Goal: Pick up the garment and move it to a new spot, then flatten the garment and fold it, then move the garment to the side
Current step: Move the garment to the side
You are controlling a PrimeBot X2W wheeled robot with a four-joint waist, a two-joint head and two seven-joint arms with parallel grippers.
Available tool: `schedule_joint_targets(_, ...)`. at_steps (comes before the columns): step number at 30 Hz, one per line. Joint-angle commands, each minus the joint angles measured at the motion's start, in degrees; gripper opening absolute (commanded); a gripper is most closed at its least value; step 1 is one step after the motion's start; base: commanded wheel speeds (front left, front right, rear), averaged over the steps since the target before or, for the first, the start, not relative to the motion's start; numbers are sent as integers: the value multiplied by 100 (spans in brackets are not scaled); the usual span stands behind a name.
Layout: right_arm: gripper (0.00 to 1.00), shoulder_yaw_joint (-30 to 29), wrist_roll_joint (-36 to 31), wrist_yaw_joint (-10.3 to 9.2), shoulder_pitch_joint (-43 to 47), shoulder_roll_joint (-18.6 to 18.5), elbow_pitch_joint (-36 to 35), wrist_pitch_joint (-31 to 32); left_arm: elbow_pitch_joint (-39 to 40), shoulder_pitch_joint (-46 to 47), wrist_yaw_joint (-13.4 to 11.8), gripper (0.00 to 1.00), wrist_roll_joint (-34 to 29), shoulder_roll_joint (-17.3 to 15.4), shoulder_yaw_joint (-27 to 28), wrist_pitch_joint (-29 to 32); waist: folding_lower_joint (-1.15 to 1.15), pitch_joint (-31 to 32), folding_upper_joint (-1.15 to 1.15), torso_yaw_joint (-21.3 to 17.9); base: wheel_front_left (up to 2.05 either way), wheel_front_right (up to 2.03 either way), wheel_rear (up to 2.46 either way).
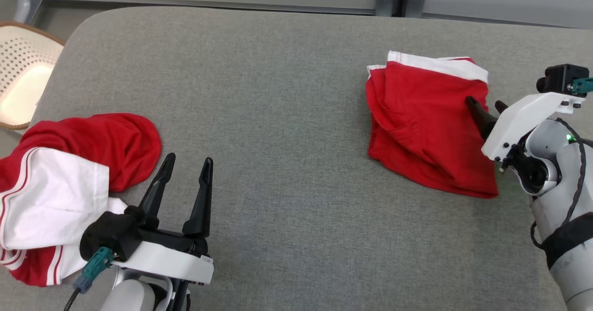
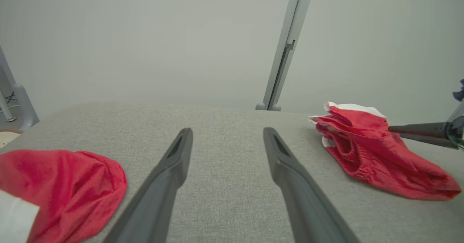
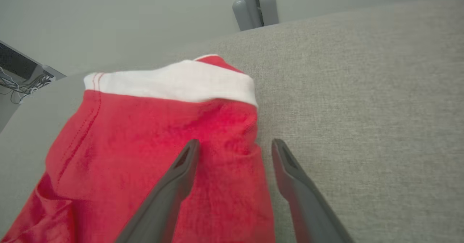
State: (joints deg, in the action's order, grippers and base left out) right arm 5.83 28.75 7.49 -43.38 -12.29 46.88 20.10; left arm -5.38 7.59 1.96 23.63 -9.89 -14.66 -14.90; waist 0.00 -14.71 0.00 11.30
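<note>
A folded red garment (image 1: 426, 121) with a white band lies on the right of the grey table (image 1: 287, 116). My right gripper (image 1: 483, 101) is open at its right edge, one finger over the red cloth and the other over bare table, holding nothing. In the right wrist view the garment (image 3: 145, 134) lies just under the open gripper (image 3: 235, 145). A second, crumpled red and white garment (image 1: 69, 181) lies at the near left. My left gripper (image 1: 189, 159) stands open beside it, to its right, empty. The left wrist view shows that open gripper (image 2: 227, 132), the crumpled garment (image 2: 65, 185) and the folded garment (image 2: 373, 156).
A pale perforated basket (image 1: 23, 70) stands off the table's far left corner. A grey post (image 2: 286, 47) rises behind the table's far edge against a pale wall. Bare grey table surface stretches between the two garments.
</note>
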Motion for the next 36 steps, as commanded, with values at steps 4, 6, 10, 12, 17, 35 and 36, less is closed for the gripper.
schedule_joint_targets(4, 100, 3, -24, 0, -164, -129, 436, 230, -96, 157, 55, 100, -47, 62, -7, -31, 0, -185, 0, 242, 0, 0, 0)
schedule_joint_targets(6, 100, -12, -18, 0, -213, -104, 662, 329, -146, 170, 72, 100, -48, 79, 1, -29, 0, -198, 0, 268, 0, 0, 0)
schedule_joint_targets(10, 40, -15, 0, 0, -237, -50, 937, 301, -192, 226, 112, 100, -63, 113, 49, -33, 0, -220, 0, 278, 0, 0, 0)
schedule_joint_targets(12, 0, 7, 58, 0, -264, -15, 982, 257, -214, 241, 148, 100, -87, 121, 71, -34, 0, -220, 0, 257, 0, 0, 0)
schedule_joint_targets(17, 0, 103, 230, 0, -297, -34, 920, -24, -257, 242, 206, 100, -171, 102, 86, -34, 0, -105, 0, 106, 0, 0, 0)
schedule_joint_targets(35, 0, 850, 961, 0, 162, -37, 537, -488, -200, 289, 383, 100, -412, 58, -507, 116, 0, 534, 0, -1869, 0, 0, 0)
schedule_joint_targets(36, 0, 879, 999, 0, 179, -38, 511, -506, -191, 325, 392, 100, -421, 60, -555, 143, 0, 529, 0, -1985, 0, 0, 0)
